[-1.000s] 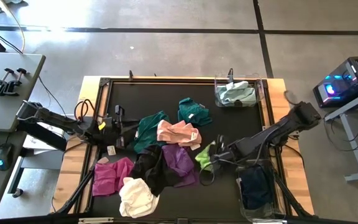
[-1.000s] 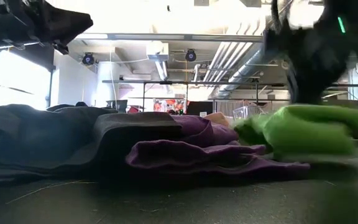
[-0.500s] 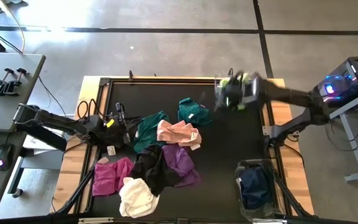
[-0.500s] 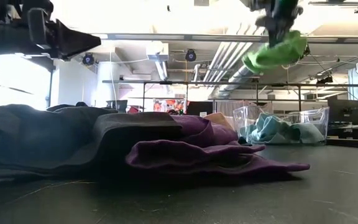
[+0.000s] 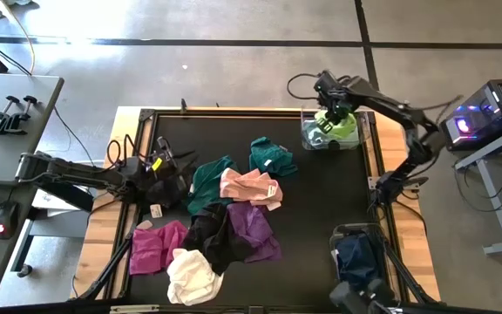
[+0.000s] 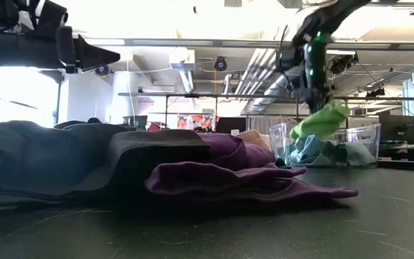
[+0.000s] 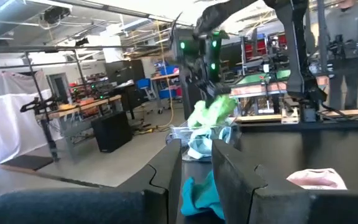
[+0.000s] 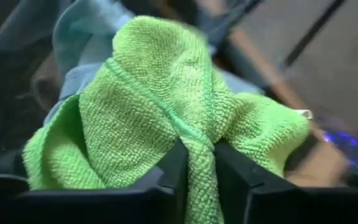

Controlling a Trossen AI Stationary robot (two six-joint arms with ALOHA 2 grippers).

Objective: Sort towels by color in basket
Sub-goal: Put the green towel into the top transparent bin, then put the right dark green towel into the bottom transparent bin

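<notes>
The work surface is a black mat [image 5: 321,187] set in a light wooden table frame [image 5: 403,209], on a grey concrete floor, and beyond it the low view shows an open workshop hall with ceiling pipes and lamps. At the left, the left gripper [image 5: 174,163] waits low over the mat beside the teal towel [image 5: 209,181]; its fingers [image 7: 166,180] stand a little apart with nothing between them. Ahead of these fingers lies the loose pile: a peach-pink towel [image 5: 251,186], a second teal towel [image 5: 271,156], a purple towel [image 5: 253,228], a black towel [image 5: 206,237], a magenta towel [image 5: 157,245] and a cream towel [image 5: 192,275], several of them overlapping. To the right of the pile the mat is bare up to its edge. At the far right corner, the right gripper [image 5: 333,112] hangs over a clear basket [image 6: 365,137] and its fingers [image 8: 174,168] pinch a fold of the lime green towel [image 8: 166,118], a rough knitted cloth that droops under the fingers. Below it in the basket lie pale blue towels [image 6: 315,150]. Another clear basket [image 5: 342,234] with a navy towel [image 5: 357,262] stands at the near right edge of the table.
</notes>
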